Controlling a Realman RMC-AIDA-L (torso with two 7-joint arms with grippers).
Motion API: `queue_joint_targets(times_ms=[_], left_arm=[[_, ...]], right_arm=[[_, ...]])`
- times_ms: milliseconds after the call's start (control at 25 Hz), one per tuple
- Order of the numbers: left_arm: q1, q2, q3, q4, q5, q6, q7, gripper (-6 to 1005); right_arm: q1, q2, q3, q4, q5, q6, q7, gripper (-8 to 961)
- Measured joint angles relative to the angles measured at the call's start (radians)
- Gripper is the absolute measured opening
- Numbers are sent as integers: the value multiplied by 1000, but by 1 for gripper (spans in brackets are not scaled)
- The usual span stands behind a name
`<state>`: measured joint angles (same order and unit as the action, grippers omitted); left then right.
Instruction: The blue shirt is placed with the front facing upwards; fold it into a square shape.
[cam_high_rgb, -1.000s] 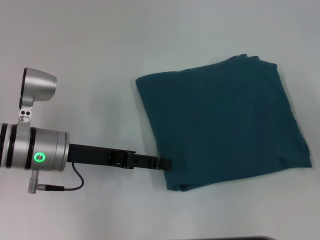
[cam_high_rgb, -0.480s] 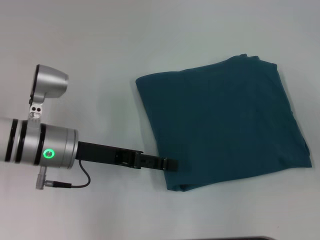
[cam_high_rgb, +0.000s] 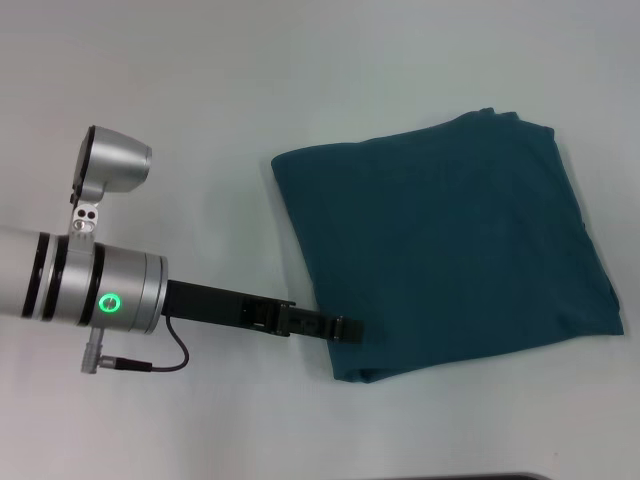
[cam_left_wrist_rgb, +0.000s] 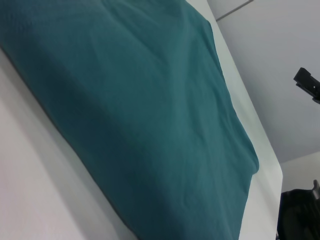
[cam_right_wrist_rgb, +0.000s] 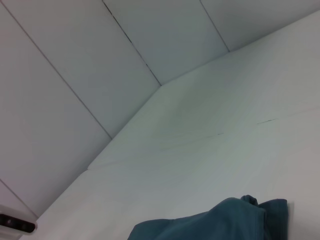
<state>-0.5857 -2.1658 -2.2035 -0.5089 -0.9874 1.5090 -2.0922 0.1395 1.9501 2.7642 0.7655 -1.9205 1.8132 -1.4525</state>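
Left gripper: the slim black left gripper (cam_high_rgb: 345, 328) reaches in low from the left and meets the near-left edge of the shirt; whether it is released or clenched on cloth I cannot tell.
Shirt: the dark teal-blue cotton shirt (cam_high_rgb: 450, 250) lies folded into a rough, slightly turned square, right of centre on the plain white worktop (cam_high_rgb: 200, 90); no lettering shows on the upper face.
Right gripper: out of the head view; its wrist camera looks across the worktop at one bunched corner of the shirt (cam_right_wrist_rgb: 240, 220) from well apart.
Task stage: by my reading the fold is close to done, with only a tidy or a withdrawal left.
Risk, edge: if the left gripper catches the top layer while it pulls away, it could drag the near-left corner open.
Risk, push: a further nudge inward could wrinkle the layers and skew the square.
Risk, far corner: the bunched corner may spring loose, being thick.
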Motion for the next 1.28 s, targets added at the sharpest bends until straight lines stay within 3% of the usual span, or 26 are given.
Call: queue_joint_targets(times_ms=[120,440,880,1280], left_arm=[[-2,0,1,-1,-1,0,0,937],[-21,0,29,-6,-2,-7,-9,817],[-39,3,54,-9,-7,-15,-40,393],[-38,4,55,-10,-8,-14,-49,437]], right_arm=[[0,0,0,0,0,0,0,881],[0,1,13,0,1,7,0,881],[9,1,24,0,0,20,0,880],[9,2,25,0,0,22,0,880]])
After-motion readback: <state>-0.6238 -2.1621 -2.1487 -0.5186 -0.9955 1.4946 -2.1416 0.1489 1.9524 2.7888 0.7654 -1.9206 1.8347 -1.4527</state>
